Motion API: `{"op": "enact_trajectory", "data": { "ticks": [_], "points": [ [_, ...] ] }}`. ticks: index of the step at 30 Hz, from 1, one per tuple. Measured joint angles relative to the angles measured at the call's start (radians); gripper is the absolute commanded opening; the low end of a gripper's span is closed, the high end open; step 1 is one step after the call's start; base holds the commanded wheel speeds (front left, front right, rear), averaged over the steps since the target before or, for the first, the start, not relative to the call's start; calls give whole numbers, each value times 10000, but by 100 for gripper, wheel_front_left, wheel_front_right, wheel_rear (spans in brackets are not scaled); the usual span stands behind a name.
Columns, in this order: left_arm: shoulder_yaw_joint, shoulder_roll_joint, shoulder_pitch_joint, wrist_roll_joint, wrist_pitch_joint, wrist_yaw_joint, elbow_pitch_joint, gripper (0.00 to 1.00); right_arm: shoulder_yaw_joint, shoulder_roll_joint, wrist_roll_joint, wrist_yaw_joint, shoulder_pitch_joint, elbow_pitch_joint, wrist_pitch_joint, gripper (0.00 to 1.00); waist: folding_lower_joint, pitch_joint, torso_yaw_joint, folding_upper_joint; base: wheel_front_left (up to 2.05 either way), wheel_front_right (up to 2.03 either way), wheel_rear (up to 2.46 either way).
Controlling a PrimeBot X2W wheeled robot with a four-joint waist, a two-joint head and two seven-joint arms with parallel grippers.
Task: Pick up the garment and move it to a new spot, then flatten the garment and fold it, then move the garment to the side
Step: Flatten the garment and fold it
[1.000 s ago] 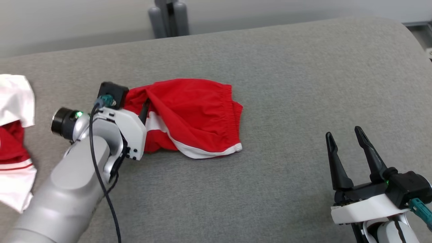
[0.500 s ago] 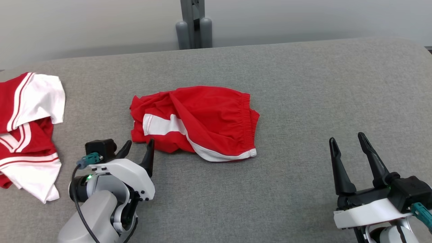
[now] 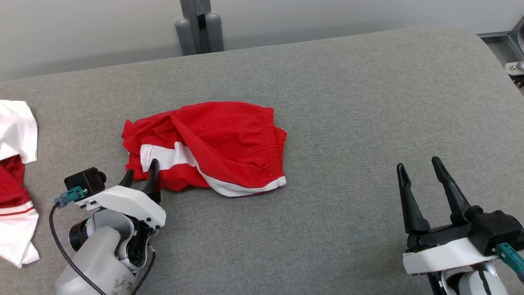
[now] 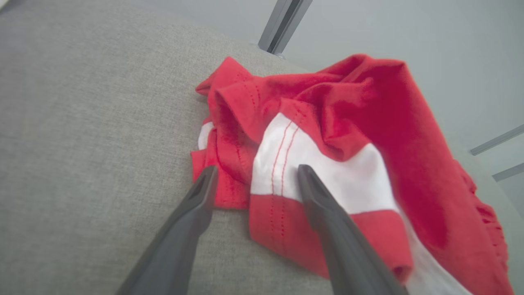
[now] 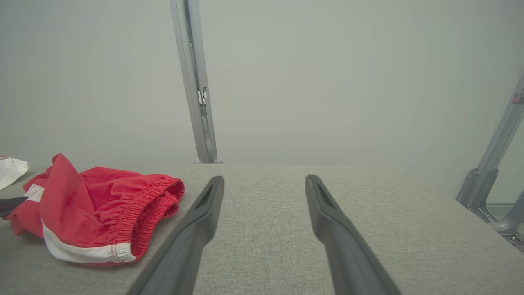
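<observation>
The garment (image 3: 221, 143) is a pair of red shorts with white trim, lying crumpled on the grey padded surface (image 3: 348, 102). My left gripper (image 3: 142, 168) stands open at the garment's near left corner, its fingertips over the white band. In the left wrist view the garment (image 4: 368, 123) bunches up in front of the open left gripper (image 4: 258, 168), with a red and white hem fold between the finger lines; I cannot tell if they touch it. My right gripper (image 3: 417, 162) is open and holds nothing, far to the right. In the right wrist view the right gripper (image 5: 264, 178) points past the garment (image 5: 94, 200).
Another red and white cloth (image 3: 16, 180) lies at the left edge of the surface. A grey post (image 3: 199, 24) stands behind the far edge. A metal frame (image 3: 516, 61) sits past the right end.
The head view has swung. My left gripper drew back off the garment's left end toward me and now stands at its near left corner. The right gripper has stayed put.
</observation>
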Motion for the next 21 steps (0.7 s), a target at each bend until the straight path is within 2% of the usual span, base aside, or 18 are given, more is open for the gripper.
{"op": "enact_trajectory", "data": {
  "ticks": [5,6,7,8,9,10,21],
  "points": [
    [-42,-182,-232,-186,94,-667,642,100,-67,0,-31,0,2,-15,0,100,0,29,-47,0,0,0,0],
    [-75,-270,-282,-219,119,-771,761,87,-73,0,-48,0,2,-15,0,100,0,24,-31,0,0,0,0],
    [-136,-362,-317,-215,176,-863,865,87,-71,0,-75,0,2,-10,0,100,0,12,-11,0,0,0,0],
    [-180,-445,-346,-213,180,-928,999,16,-52,0,-84,0,2,-8,0,100,0,-4,14,0,0,0,0],
    [-213,-510,-375,-211,176,-972,1114,16,-36,-2,-84,0,2,-2,0,100,0,-24,41,0,0,0,0],
    [-238,-548,-416,-205,155,-1020,1246,0,-10,2,-84,0,1,0,0,100,0,-44,68,0,0,0,0],
    [-516,-550,-260,105,-314,-1381,1576,0,-113,2,-77,0,157,63,0,100,0,-336,627,0,0,0,0]
  ]
}}
